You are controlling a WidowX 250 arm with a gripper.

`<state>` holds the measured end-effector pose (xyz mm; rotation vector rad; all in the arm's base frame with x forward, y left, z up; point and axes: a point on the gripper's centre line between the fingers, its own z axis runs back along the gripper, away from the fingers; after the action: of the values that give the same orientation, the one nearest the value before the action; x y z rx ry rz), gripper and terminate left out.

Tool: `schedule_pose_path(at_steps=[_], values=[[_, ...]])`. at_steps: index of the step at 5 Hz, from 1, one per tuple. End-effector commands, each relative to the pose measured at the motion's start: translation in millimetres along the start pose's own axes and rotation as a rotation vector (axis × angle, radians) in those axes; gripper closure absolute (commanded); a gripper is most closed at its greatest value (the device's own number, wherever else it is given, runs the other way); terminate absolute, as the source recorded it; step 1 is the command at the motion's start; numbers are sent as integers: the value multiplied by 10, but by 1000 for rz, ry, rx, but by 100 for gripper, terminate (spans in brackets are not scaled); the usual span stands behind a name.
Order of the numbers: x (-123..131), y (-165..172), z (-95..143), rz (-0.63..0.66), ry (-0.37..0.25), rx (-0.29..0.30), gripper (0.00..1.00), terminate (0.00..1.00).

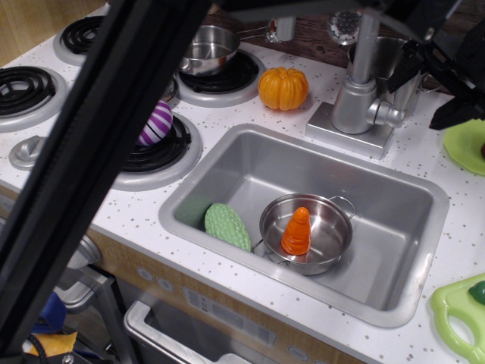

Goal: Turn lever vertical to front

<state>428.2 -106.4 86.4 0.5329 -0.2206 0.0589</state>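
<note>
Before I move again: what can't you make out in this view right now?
- Gripper: cut off by the top and right edges; open or shut unclear.
- Lever: visible, no contact seen.
- Striped ball and left burners: partly hidden by the blurred black bar.
- Green board: cut by the right edge.

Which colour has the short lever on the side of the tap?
Silver-grey, like the tap body; the short stubby plastic lever shows clearly in the observation.image view.

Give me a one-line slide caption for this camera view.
Black gripper raised beside the tap's lever, not touching; orange carrot sits in the sink's pot.
</note>
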Motion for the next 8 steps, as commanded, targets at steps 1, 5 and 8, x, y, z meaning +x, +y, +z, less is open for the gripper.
schedule_pose_path(at_steps=[1, 5, 8], values=[[212, 227, 164, 40, -71, -25, 0, 0], [444, 337, 132, 61, -128, -63, 0, 0], [432, 334, 24, 108, -89, -151, 100, 0]])
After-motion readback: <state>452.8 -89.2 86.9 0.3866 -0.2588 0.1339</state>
